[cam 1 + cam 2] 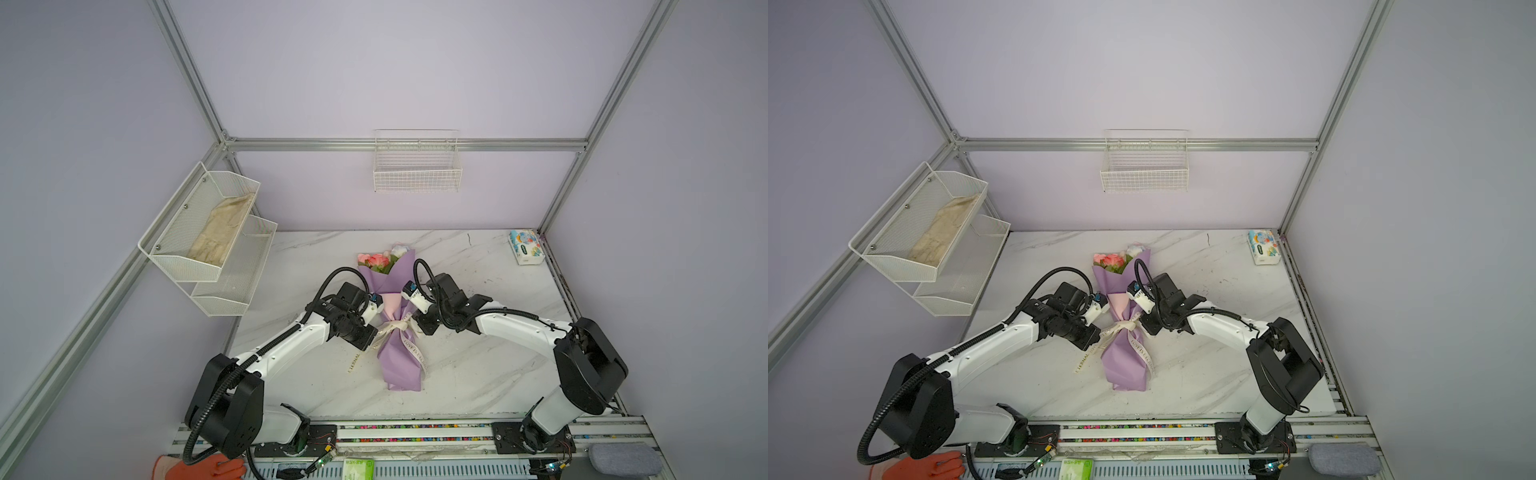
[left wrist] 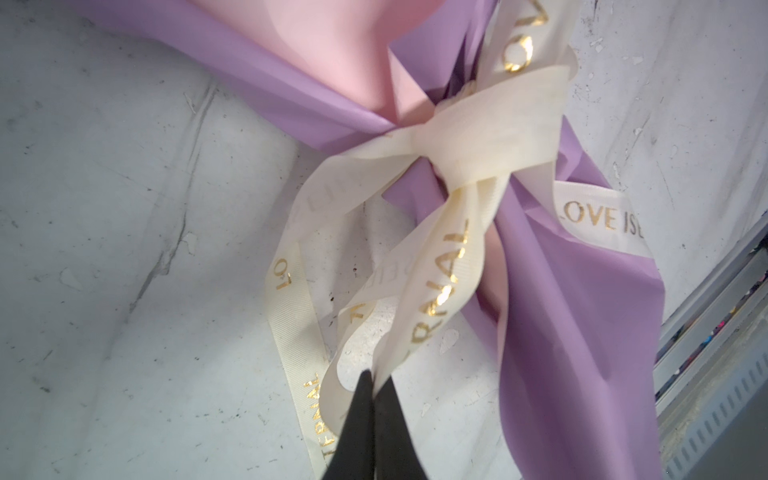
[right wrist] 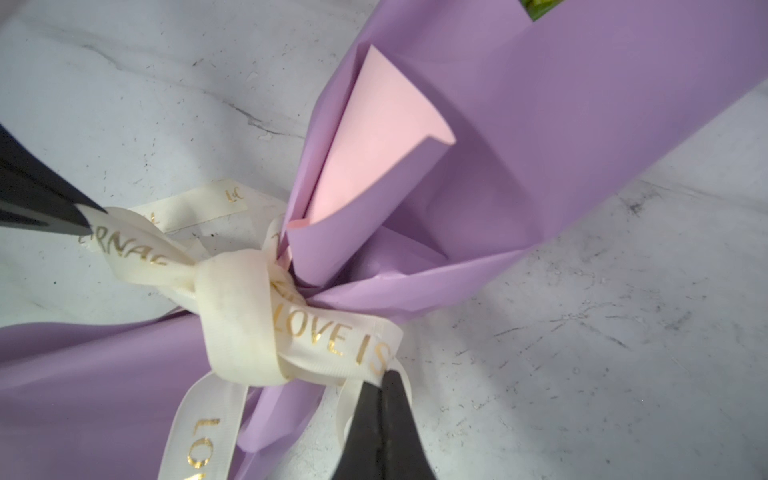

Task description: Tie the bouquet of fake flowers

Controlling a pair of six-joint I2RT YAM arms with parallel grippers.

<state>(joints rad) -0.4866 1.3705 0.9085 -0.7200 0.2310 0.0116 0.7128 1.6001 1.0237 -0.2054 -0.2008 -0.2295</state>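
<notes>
The bouquet of fake flowers (image 1: 400, 361) is laid flat near the middle of the marble table (image 1: 478, 365), between the two arms. The blooms are turned toward the far side and the closed end of the lilac wrap toward the near side. Pink and white blooms are seen at the far opening, and a pink inner sheet is visible inside the lilac paper.

A cream ribbon (image 1: 394, 328) with gold lettering is wound and knotted around the narrowed waist of the wrap. One tail is draped over the near part of the wrap. Another is laid on the table just left of it.

The left gripper (image 2: 374, 384) is pressed together on a ribbon strand that runs out from the left of the knot. The right gripper (image 3: 384, 380) is pressed together on a ribbon loop lettered "LOVE IS" at the right of the knot.

A tissue pack (image 1: 525, 247) is noted at the far right corner, well apart from the bouquet. A wire basket (image 1: 417, 166) is hung on the far wall.
</notes>
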